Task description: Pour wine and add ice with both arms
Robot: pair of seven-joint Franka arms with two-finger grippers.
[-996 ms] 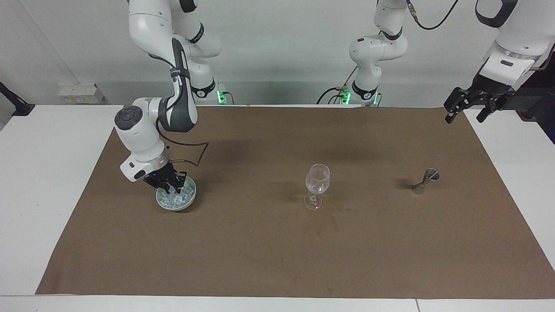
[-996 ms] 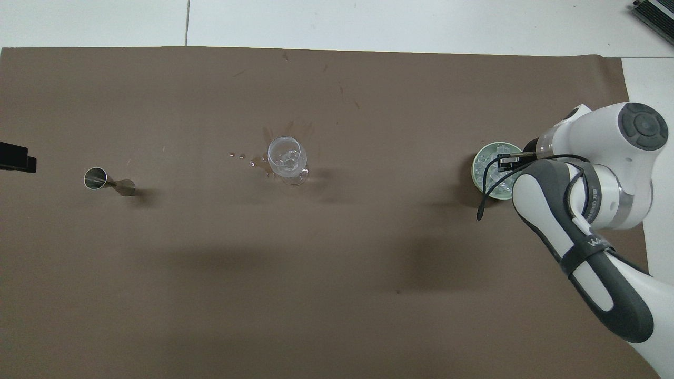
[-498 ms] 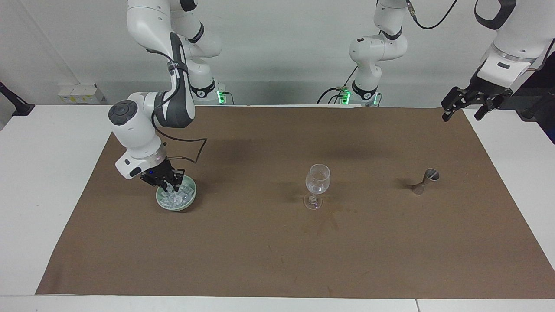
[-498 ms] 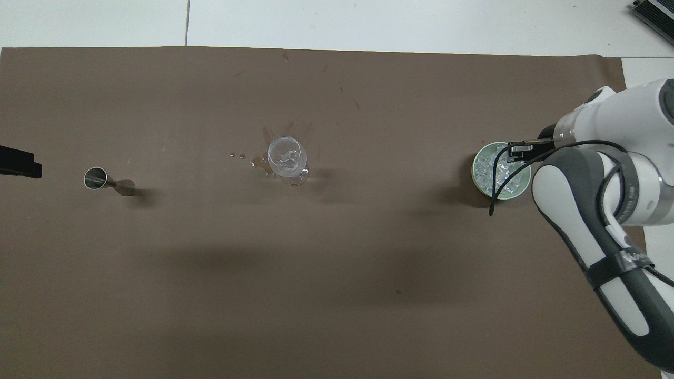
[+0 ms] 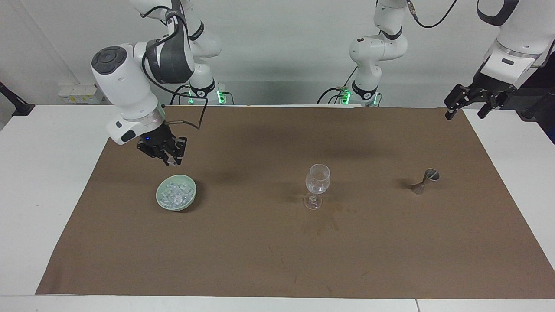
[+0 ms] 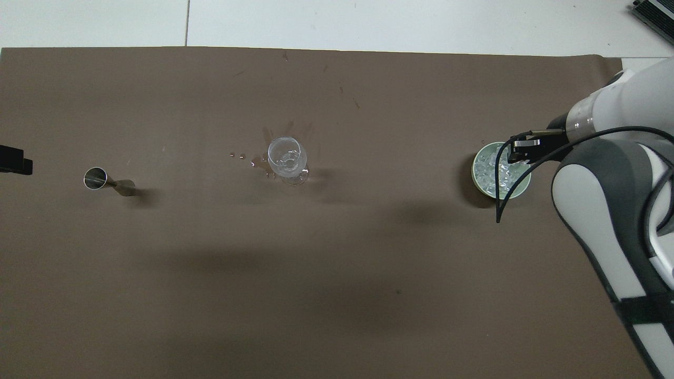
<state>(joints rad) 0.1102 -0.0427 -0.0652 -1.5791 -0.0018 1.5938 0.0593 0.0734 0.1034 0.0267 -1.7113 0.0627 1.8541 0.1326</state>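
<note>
Right gripper (image 5: pixel 172 161) raised over the bowl (image 5: pixel 161 200); left gripper (image 5: pixel 467 107) waiting at the mat's (image 5: pixel 277 242) corner.

The right gripper's fingers were pinched shut on what looked like one cube, hanging clear above the pale green bowl, where the rest of the glassy ice (image 5: pixel 175 193) lay heaped toward the right arm's end. Bare brown mat stretched open to the upright clear glass (image 5: pixel 317 185) mid-table. The metal jigger (image 5: pixel 425 180) stood upright toward the left arm's end. The left gripper's fingers stood spread, empty, over the mat's edge.
</note>
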